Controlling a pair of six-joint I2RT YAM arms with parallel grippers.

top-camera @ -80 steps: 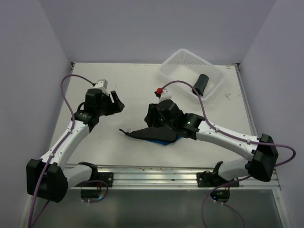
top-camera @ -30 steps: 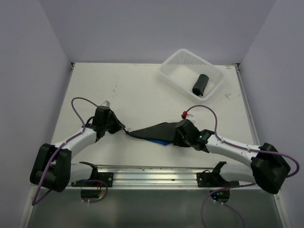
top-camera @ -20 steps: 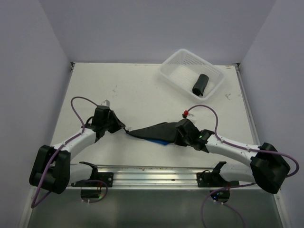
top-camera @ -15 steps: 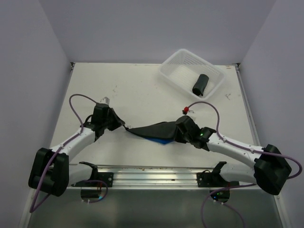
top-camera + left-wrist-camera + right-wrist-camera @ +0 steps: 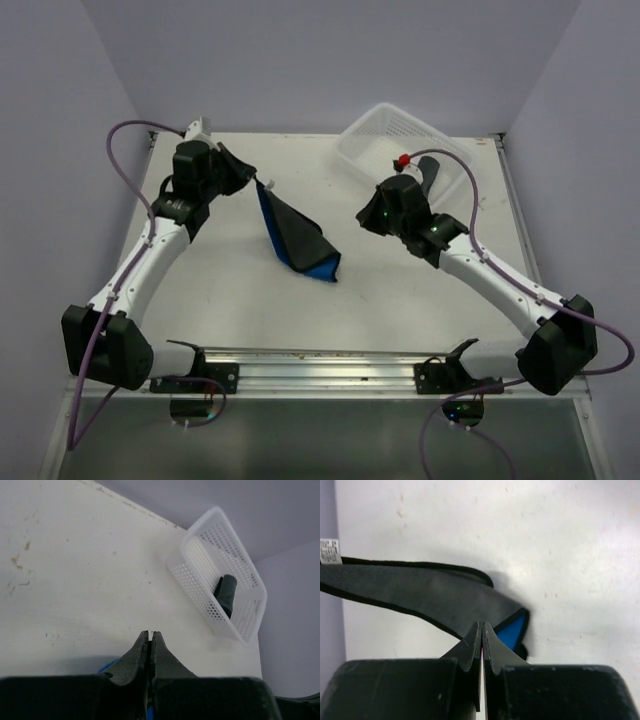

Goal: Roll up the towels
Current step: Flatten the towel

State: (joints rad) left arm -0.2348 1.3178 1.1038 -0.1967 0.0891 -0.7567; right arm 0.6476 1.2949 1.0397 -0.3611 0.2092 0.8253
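Observation:
The blue towel point(image 5: 295, 235) hangs by its upper corner from my left gripper point(image 5: 250, 180), which is shut on it and raised over the far left of the table. Its dark side faces the camera, and the blue lower corner lies near the table's middle. My right gripper point(image 5: 365, 217) is shut with nothing in it, a little to the right of the cloth. In the right wrist view the towel point(image 5: 420, 592) lies beyond the closed gripper point(image 5: 482, 625). A dark rolled towel point(image 5: 227, 594) lies in the basket. In the left wrist view the gripper point(image 5: 150, 634) shows blue cloth beneath it.
The white perforated basket point(image 5: 375, 130) stands at the far right corner, partly behind the right arm. A metal rail point(image 5: 320, 365) runs along the near edge. Grey walls close in the table on three sides.
The right gripper closed, let go of the towel and moved away toward the basket. The left arm lifted its corner up and back to the far left, so the towel now hangs.

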